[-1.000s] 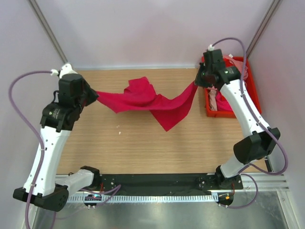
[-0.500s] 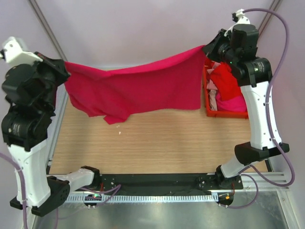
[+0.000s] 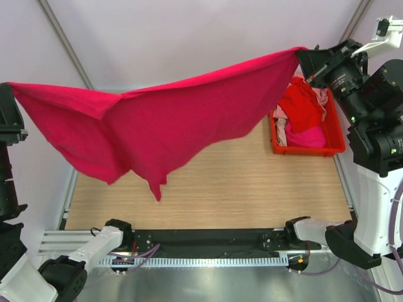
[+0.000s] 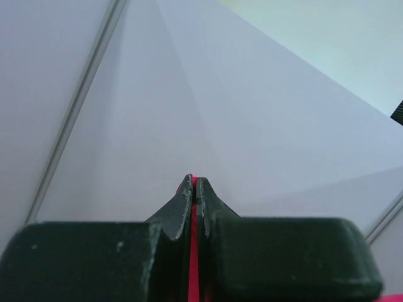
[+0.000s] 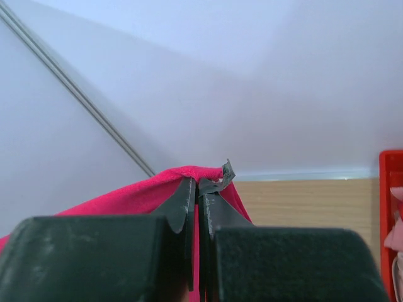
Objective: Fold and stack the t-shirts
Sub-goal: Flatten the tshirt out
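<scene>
A crimson-magenta t-shirt hangs stretched in the air high above the table, held at both ends. At the far left my left gripper is shut on one edge; its wrist view shows only a thin red strip of cloth between the left gripper fingers. At the upper right my right gripper is shut on the other edge, and the right wrist view shows cloth draped over and pinched in the right gripper. The shirt sags to a point over the table's left half. More t-shirts, red and pink, lie bunched in the bin.
A rigid red plastic bin stands at the table's right edge, also at the right border of the right wrist view as the bin. The wooden table lies below the hanging shirt. Pale walls and frame posts surround the cell.
Both arms have risen and spread apart, lifting the shirt higher from a crumpled strip into a wide sheet hanging in the air.
</scene>
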{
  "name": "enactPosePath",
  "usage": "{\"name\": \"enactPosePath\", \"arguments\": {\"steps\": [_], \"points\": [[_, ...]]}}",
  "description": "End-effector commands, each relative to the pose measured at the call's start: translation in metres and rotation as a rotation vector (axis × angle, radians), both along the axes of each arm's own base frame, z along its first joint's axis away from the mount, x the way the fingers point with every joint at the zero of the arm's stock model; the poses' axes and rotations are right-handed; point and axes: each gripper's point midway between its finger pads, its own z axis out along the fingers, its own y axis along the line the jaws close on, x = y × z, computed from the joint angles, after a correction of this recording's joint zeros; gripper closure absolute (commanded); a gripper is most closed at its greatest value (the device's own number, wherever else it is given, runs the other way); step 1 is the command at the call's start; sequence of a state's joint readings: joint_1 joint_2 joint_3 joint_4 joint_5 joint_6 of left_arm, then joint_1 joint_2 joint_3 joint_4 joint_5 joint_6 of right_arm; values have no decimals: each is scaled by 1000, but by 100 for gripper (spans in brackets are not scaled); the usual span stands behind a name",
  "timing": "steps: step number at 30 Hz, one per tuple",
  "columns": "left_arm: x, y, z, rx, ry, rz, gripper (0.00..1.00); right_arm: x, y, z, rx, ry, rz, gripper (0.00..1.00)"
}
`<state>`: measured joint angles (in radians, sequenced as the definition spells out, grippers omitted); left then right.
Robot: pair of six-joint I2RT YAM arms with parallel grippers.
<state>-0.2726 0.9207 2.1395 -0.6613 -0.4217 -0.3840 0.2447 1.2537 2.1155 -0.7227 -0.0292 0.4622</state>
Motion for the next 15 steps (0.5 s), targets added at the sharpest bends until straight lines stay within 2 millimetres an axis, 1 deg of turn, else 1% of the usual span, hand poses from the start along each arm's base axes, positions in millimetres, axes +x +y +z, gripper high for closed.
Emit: {"name": "enactPosePath", "arguments": {"steps": [1, 2, 3, 4, 5, 6, 7, 8, 9, 10, 11, 12, 13, 14, 15], "points": [[43, -2, 13, 42, -14, 73, 99, 44, 4, -5, -7, 2, -31, 99], [50, -2, 13, 61, -9, 92, 100, 51, 6, -4, 1, -4, -29, 99], [56, -3, 19, 65, -29, 105, 99, 62, 10, -8, 1, 6, -27, 99], [72, -6, 19, 78, -15, 118, 100, 71, 12, -11, 2, 9, -27, 99], [82, -5, 19, 97, -6, 145, 99, 77, 13, -6, 11, -10, -26, 99], [90, -5, 20, 104, -8, 159, 100, 85, 15, -7, 13, -10, -26, 99], [94, -5, 28, 101, -42, 174, 100, 101, 20, -10, 11, -3, -23, 99], [113, -9, 26, 117, -30, 187, 99, 109, 22, -7, 15, -12, -22, 99], [122, -8, 26, 136, -25, 215, 100, 118, 25, -9, 20, -11, -17, 99], [130, -7, 33, 138, -51, 237, 100, 132, 30, -7, 26, -16, -13, 99], [150, -11, 29, 154, -35, 252, 99, 142, 33, -7, 30, -21, -11, 99], [158, -10, 30, 171, -34, 286, 100, 149, 34, -4, 41, -29, -8, 99], [165, -5, 31, 156, -34, 326, 100, 148, 35, 12, 53, -71, 1, 99], [168, -5, 39, 144, -68, 339, 100, 170, 42, -1, 54, -49, 6, 99], [187, -8, 41, 183, -63, 368, 100, 176, 43, 3, 65, -62, 8, 99]]}}
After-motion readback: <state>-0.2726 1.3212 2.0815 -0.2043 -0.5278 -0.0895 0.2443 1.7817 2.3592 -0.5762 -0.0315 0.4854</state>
